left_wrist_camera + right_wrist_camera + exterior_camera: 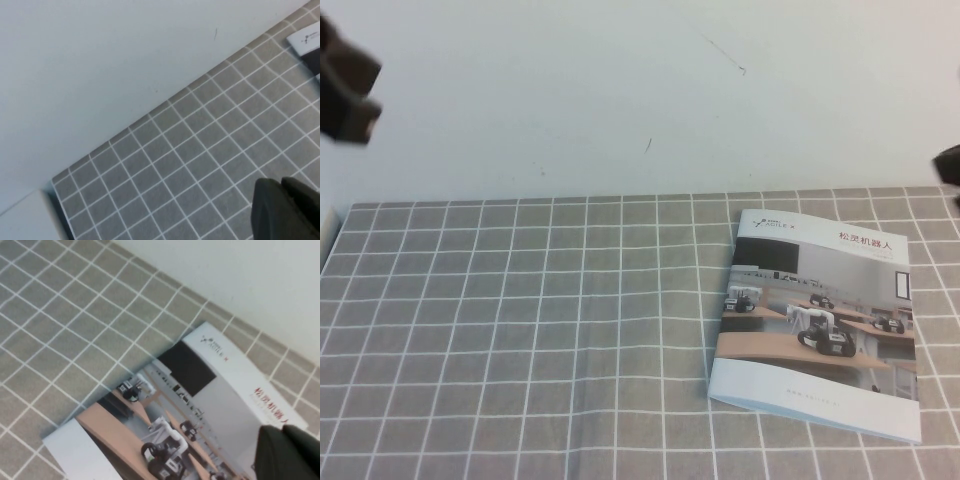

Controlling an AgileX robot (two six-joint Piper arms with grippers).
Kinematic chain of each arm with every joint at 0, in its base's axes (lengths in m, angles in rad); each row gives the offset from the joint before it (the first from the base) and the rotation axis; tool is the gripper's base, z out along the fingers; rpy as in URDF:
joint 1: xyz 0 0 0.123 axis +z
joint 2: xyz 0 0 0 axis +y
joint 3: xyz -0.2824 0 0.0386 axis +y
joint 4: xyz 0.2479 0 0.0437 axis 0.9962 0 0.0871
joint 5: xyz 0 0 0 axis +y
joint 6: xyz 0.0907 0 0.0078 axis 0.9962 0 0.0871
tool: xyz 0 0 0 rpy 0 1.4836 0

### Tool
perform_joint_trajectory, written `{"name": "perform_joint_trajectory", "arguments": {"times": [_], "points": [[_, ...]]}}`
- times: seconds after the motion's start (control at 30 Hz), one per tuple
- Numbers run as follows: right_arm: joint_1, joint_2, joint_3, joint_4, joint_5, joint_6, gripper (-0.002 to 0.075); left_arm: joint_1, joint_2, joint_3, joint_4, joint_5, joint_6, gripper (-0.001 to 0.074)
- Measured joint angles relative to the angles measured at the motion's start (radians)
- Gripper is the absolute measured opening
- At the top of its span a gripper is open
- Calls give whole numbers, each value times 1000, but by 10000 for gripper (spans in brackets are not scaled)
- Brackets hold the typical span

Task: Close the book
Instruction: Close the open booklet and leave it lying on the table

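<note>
Grey checked tablecloth (520, 330) is spread under the book (817, 320), which is laid flat with its front cover up. The photograph and title are exposed and no pages are fanned. By that evidence the closing is judged already done, and nothing further is thought to be required of either arm. The left gripper (283, 186) is held high and well apart from the book, on the robot's left of it and above bare cloth, so the cover is left free of any contact. The right gripper (286, 432) is raised above the book's far, title-bearing corner, and no part of the cover is touched by it. Both pairs of jaws appear to be pressed together with nothing between them, though only their dark tips are caught by the wrist cameras. Such raised, empty poses are best read as parked clear, so that the thin cover is not dragged or lifted open.
</note>
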State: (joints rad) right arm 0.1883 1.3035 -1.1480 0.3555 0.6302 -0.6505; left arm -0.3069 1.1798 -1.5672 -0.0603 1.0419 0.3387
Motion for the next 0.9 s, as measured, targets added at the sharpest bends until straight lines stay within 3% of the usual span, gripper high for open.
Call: {"name": "perform_joint_trajectory", "arguments": {"times": [0.23, 0.43, 0.6, 0.9], "points": [[0, -295, 76, -108, 158, 27, -3, 0, -232, 386, 44, -219, -54, -4], [0, -540, 301, -120, 184, 43, -3, 0, -494, 756, 44, -490, -113, -4], [0, -730, 500, -84, 164, 47, -3, 0, -673, 985, 44, -608, -173, -4], [0, -926, 736, 24, 36, 47, -3, 0, -756, 1155, 44, -658, -185, -4]]}}
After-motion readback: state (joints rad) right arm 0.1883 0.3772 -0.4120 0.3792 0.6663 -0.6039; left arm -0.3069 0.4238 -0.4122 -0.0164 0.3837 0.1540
